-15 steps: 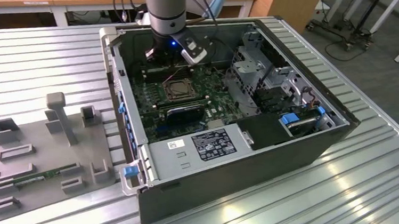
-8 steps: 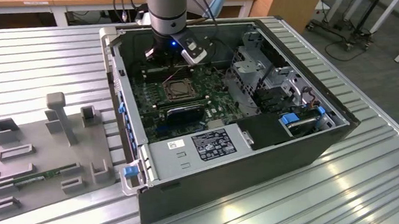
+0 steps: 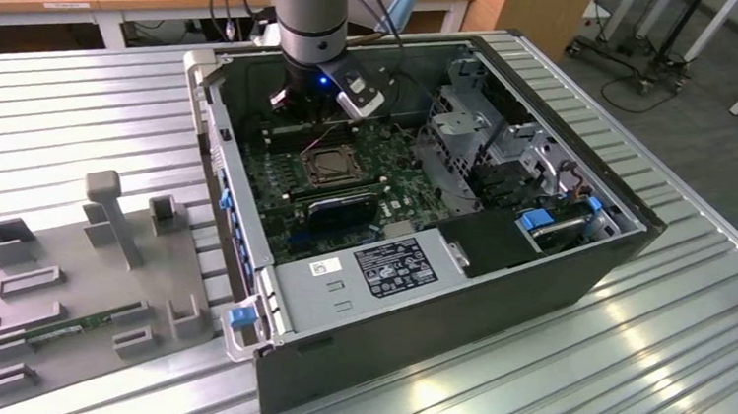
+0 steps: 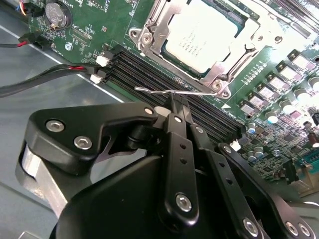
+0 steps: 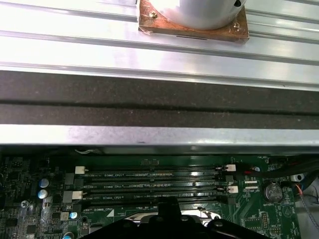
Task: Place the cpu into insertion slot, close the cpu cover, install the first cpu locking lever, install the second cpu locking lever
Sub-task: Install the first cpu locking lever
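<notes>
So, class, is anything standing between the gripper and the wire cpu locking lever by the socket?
Nothing visible does. In the second wrist view the gripper has its fingers together, tips right at the thin wire locking lever, seen against the memory slots, beside the closed cpu cover and seated cpu.

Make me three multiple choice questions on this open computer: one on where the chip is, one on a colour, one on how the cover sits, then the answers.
1. Where is the small square silvery-tan cpu? A in the silver-rimmed square insertion slot; B outside the computer; C held in the air.
2. What colour is the flat motherboard? A blue; B green; C red.
3. How is the thin silvery metal cpu cover? A standing upright; B taken off; C lying flat around the chip.
Answers: A, the second wrist view shows it seated in its socket; B, green shows in both wrist views; C, its frame lies over the chip's edges.
</notes>
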